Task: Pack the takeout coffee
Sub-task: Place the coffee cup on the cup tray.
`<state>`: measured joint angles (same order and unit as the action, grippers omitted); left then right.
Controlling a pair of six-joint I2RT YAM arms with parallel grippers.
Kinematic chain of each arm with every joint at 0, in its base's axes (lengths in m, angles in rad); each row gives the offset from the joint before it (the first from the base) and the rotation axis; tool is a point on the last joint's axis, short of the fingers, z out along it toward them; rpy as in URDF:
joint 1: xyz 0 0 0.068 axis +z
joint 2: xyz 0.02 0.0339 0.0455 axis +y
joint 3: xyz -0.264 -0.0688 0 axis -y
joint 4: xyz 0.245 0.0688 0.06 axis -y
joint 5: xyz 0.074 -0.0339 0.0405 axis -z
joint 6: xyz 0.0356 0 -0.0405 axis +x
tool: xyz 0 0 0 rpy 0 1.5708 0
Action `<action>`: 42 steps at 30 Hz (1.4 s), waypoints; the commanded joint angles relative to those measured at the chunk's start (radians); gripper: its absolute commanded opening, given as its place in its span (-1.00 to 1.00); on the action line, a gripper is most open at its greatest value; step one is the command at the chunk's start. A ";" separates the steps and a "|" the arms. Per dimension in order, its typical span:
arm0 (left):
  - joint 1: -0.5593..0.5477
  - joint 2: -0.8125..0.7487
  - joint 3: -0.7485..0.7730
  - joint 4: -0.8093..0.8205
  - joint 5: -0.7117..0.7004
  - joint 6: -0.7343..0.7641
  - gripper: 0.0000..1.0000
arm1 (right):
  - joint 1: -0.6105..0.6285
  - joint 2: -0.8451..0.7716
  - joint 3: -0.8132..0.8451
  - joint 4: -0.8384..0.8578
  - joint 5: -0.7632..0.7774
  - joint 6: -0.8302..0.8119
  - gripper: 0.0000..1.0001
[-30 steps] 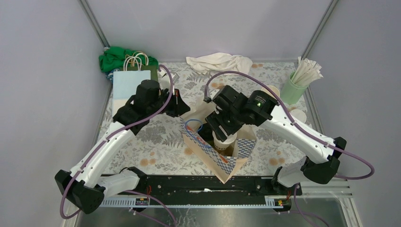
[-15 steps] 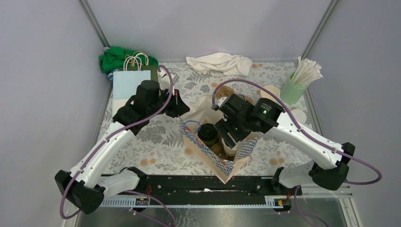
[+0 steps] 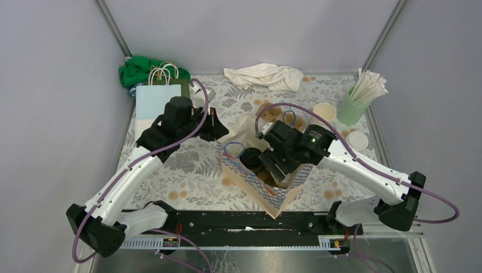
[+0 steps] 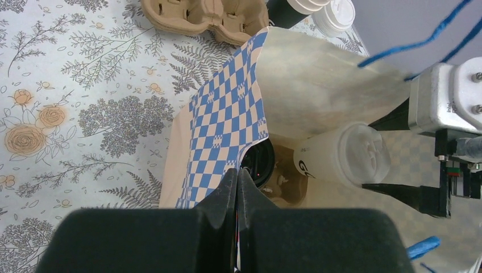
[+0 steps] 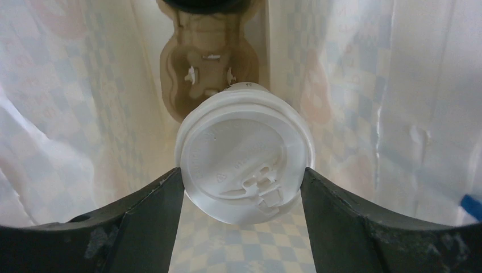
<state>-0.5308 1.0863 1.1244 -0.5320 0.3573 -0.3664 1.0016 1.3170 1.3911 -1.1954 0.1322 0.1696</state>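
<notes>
We are in a robotics lab cell: bare grey walls (image 3: pixel 51 85), metal frame posts (image 3: pixel 115 33), two arms (image 3: pixel 122 182) bolted to a rail (image 3: pixel 227 220).

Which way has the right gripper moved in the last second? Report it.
Yes. In the top view the right gripper, gripping the lidded cup, has shifted lower in frame, away from the white cloth, and down into the checkered bag.

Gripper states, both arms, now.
Left gripper: closed, pinching the checkered bag rim.
Right gripper: closed on the lidded cup, inside the bag.
</notes>
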 commanded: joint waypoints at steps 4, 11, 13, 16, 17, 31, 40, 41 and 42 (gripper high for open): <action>0.002 -0.049 -0.051 0.110 0.079 0.077 -1.00 | 0.007 -0.001 -0.051 0.141 0.069 -0.087 -0.03; 0.002 -0.040 -0.011 0.161 0.007 0.087 -1.00 | 0.007 -0.046 -0.050 0.218 -0.012 -0.077 0.07; 0.002 -0.046 -0.006 0.196 -0.034 0.074 -1.00 | 0.008 -0.067 -0.050 0.214 -0.036 -0.082 0.06; 0.003 -0.046 0.004 0.225 -0.059 0.069 -1.00 | 0.008 -0.081 -0.034 0.163 -0.049 -0.093 0.05; 0.003 -0.046 0.003 0.230 -0.059 0.069 -1.00 | 0.008 -0.085 -0.036 0.145 -0.054 -0.097 0.05; 0.003 -0.078 -0.039 0.297 -0.092 0.037 -1.00 | 0.008 -0.090 -0.016 0.012 -0.083 -0.074 -0.02; 0.017 -0.045 -0.040 0.305 -0.043 0.009 -1.00 | 0.008 -0.051 -0.007 0.037 0.023 -0.095 -0.05; 0.020 -0.039 -0.039 0.307 -0.036 0.005 -1.00 | 0.008 -0.047 -0.010 0.045 0.023 -0.093 -0.05; 0.023 -0.031 -0.037 0.308 -0.026 0.003 -1.00 | 0.007 -0.041 -0.012 0.055 0.022 -0.093 -0.05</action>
<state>-0.5209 1.0416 1.0691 -0.3115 0.2928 -0.3420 1.0016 1.2659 1.3575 -1.1557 0.1200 0.0982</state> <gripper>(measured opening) 0.007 0.771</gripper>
